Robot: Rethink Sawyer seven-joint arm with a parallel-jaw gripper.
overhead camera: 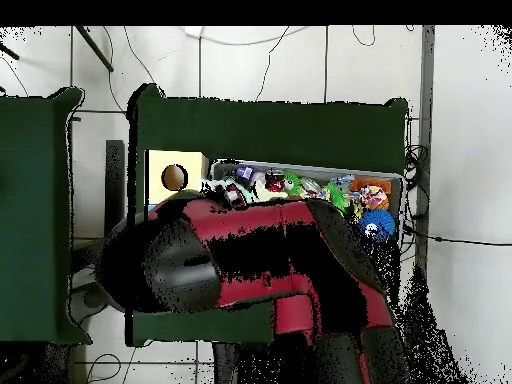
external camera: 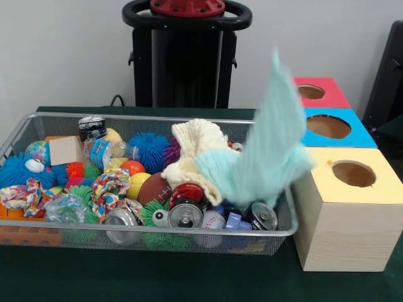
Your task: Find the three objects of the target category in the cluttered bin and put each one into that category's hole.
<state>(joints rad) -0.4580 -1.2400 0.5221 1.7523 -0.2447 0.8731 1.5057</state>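
A wide wire-mesh bin [external camera: 38,123] is sitting across the lower left and centre of the front view, heaped with spiky balls, cans and toys, and a pale teal knitted cloth [external camera: 267,148] is falling blurred above its right end beside a cream knitted cloth [external camera: 192,154]. To the right, three wooden boxes are standing in a row, topped yellow [external camera: 362,176], blue [external camera: 337,128] and red [external camera: 321,92], each with a round hole. In the overhead view the red and black arm [overhead camera: 270,255] is covering most of the bin, and I cannot tell how the gripper is set.

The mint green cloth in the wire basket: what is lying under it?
Below the mint green cloth in the wire basket, the front view shows a cream knitted cloth, drink cans and a blue block. Whatever lies directly beneath its folds is covered.
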